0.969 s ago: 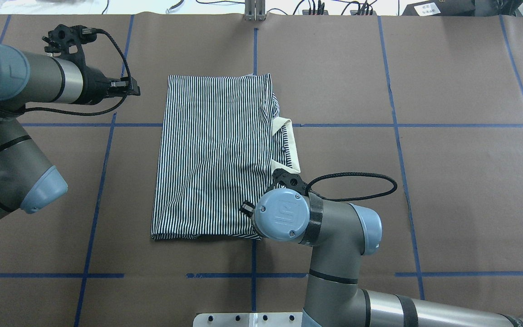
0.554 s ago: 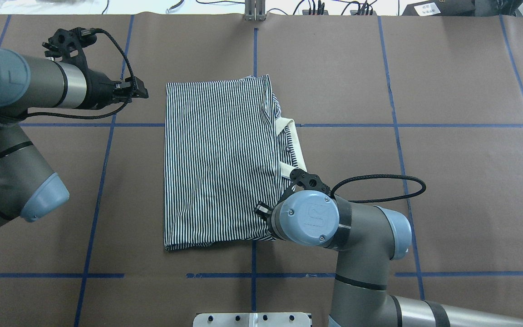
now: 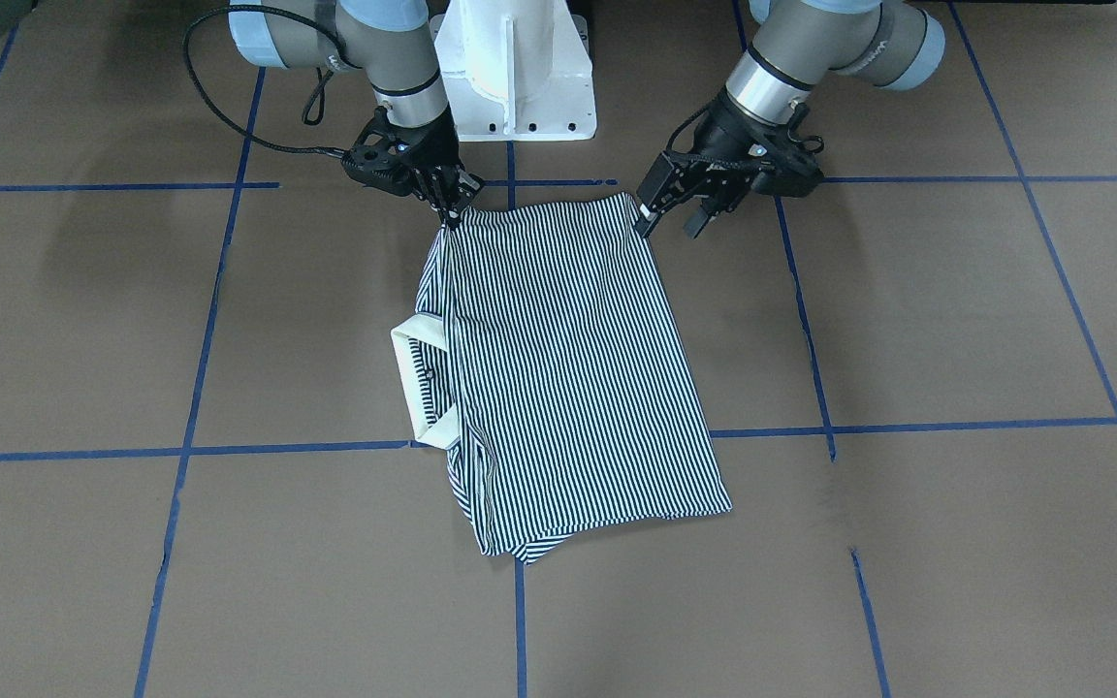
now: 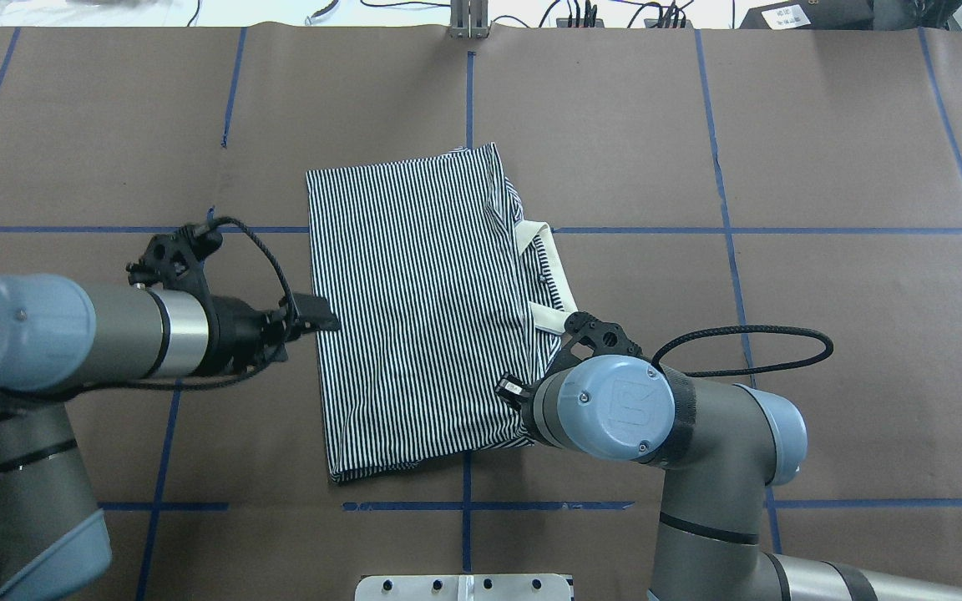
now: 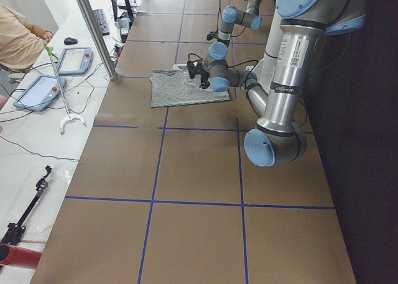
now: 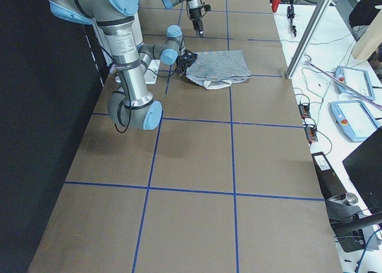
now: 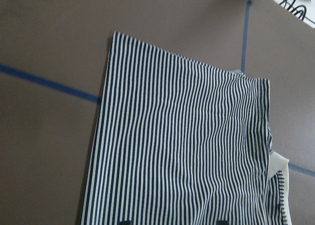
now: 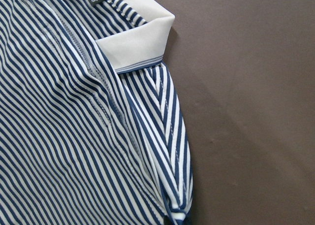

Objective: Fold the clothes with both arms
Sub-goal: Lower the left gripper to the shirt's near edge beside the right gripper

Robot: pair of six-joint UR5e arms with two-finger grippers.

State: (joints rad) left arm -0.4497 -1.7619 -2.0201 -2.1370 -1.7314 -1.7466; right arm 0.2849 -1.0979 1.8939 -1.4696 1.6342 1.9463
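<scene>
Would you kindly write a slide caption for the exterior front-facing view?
The right pincer pinches one base-side corner of the folded striped polo shirt; open left pincer hovers beside the other.

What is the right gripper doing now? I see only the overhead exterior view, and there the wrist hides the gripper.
Observer: The front-facing view shows it. The right gripper is shut on the corner of the polo shirt nearest the robot, on the side where the collar sticks out.
Operator: Thank you. Is the left gripper open? From above I see it only from the side.
Observer: Yes. In the front-facing view the left gripper is open, with its jaws well apart at the other near corner of the polo shirt. I cannot tell whether it touches the fabric.
</scene>
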